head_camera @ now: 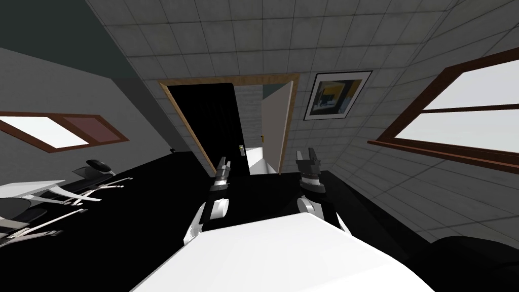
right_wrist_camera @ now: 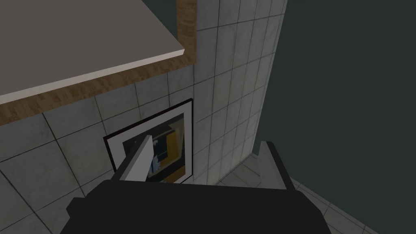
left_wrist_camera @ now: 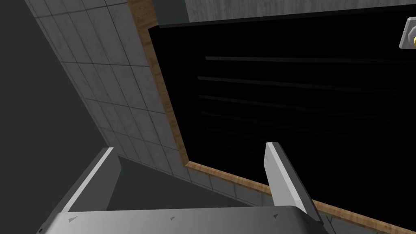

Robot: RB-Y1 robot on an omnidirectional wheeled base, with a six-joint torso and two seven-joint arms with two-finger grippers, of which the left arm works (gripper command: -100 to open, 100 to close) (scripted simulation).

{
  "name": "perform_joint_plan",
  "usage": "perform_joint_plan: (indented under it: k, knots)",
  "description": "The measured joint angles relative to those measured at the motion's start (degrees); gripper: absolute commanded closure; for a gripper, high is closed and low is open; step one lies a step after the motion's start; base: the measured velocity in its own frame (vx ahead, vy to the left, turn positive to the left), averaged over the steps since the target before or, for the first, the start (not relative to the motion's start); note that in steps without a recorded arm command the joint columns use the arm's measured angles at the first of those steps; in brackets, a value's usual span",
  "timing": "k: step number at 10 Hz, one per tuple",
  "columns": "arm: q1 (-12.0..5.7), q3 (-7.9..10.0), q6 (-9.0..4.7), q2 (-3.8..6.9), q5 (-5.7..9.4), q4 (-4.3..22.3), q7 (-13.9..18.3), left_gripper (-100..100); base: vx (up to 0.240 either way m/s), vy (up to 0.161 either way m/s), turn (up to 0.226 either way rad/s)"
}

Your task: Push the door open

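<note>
Doorway [head_camera: 228, 79] with a wooden frame in the tiled wall ahead, seen from the head camera: it holds 2 leaves, a black door panel [head_camera: 208, 121] on the left and a light grey door leaf [head_camera: 276, 126] swung away on the right. The left gripper [head_camera: 223, 163] hangs before the black panel's hinged side, the right gripper [head_camera: 308, 154] before the wall right of the doorway.

Left wrist camera: the 2 fingers stand apart with nothing between them, aimed at the black panel, with a handle plate [left_wrist_camera: 407, 34] at its edge.

Right wrist camera: the fingers are spread and empty, facing the grey leaf's edge and a framed picture [right_wrist_camera: 170, 138].
</note>
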Motion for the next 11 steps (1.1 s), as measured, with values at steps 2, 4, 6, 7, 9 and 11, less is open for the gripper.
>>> perform_joint_plan:
  k: [2, 4, 6, 7, 9, 11]
  knots:
    - [-2.42, 0.03, -0.07, 0.10, 0.59, 3.5, -0.2, -100, 0.075, 0.034, -0.013]
    - [-3.78, 0.35, 0.24, 0.67, 1.19, 6.0, 0.1, -100, 0.061, 0.027, -0.008]
    - [-4.92, 0.36, -0.12, 0.78, 1.56, 8.5, 0.0, -100, 0.061, 0.021, -0.015]
    - [-6.18, 0.39, -0.25, 0.80, 1.87, 10.2, -0.1, -100, 0.062, 0.021, -0.011]
    - [-7.89, 0.58, -0.46, 1.05, 2.36, 13.7, -0.1, -100, 0.068, 0.028, -0.015]
    - [-9.41, 0.64, -0.74, 1.26, 2.90, 16.7, -0.1, -100, 0.057, 0.026, -0.011]
